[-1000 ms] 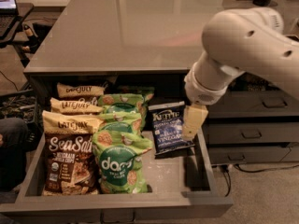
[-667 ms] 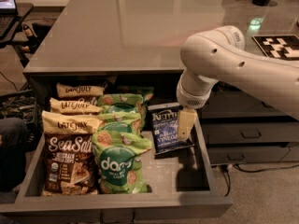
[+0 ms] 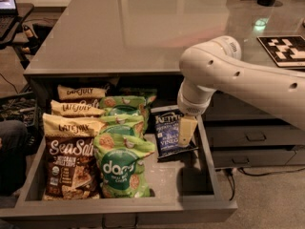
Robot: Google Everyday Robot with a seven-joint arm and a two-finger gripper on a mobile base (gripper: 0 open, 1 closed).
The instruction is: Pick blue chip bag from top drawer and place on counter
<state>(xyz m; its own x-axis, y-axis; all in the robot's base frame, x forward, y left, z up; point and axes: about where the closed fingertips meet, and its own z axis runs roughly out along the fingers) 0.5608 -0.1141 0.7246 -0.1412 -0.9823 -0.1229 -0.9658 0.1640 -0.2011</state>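
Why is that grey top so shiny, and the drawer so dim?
Camera view: the counter mirrors room light in pale streaks; the top drawer is shadowed at the back beneath it; the tool is down at the blue chip bag.

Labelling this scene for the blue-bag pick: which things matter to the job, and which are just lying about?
Job: blue chip bag, top drawer, counter, gripper over the bag's right side.
Lying about: green dang bags, Late July bags, checkered marker card.

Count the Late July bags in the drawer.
3, along the drawer's left: front bag, middle bag, back bag. Others may be hidden. Gripper is at the blue bag, drawer's right.
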